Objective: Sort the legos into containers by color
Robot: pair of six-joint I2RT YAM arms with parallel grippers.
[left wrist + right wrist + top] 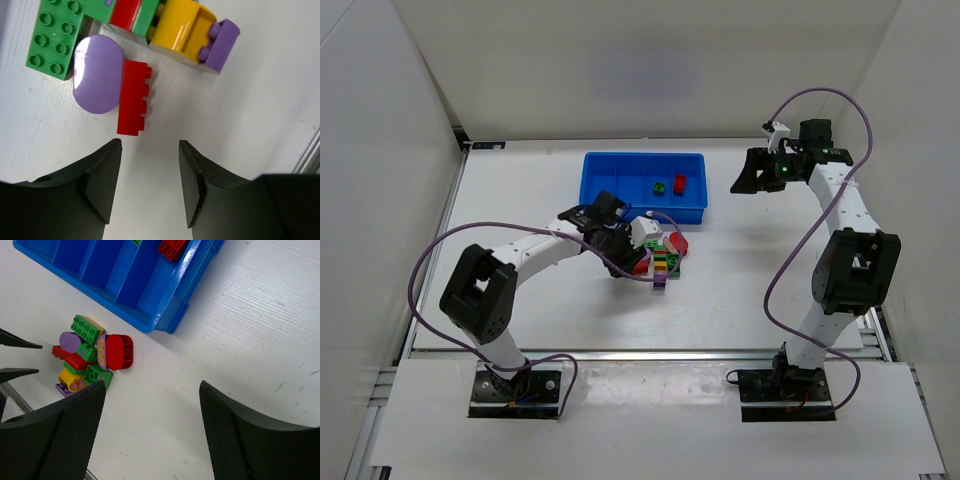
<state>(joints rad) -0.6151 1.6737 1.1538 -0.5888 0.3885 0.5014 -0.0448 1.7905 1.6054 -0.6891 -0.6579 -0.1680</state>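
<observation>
White tabletop (770, 260) bore a blue tray (605, 203) holding 1 green brick (660, 187) and 1 red brick (680, 183), other legos (663, 257) heaped just before it, the left gripper (150, 165) partly open, empty, facing a long red piece (131, 97), the right gripper (152, 390) wide open, empty, near the tray's right end.

Left arm (540, 252) and right arm (842, 205): white tubular links between black joint housings, on black base plates (515, 392). A purple cable (817, 91) loops along each. The left gripper (150, 144) has matte black, wedge-shaped fingers (97, 175).
</observation>
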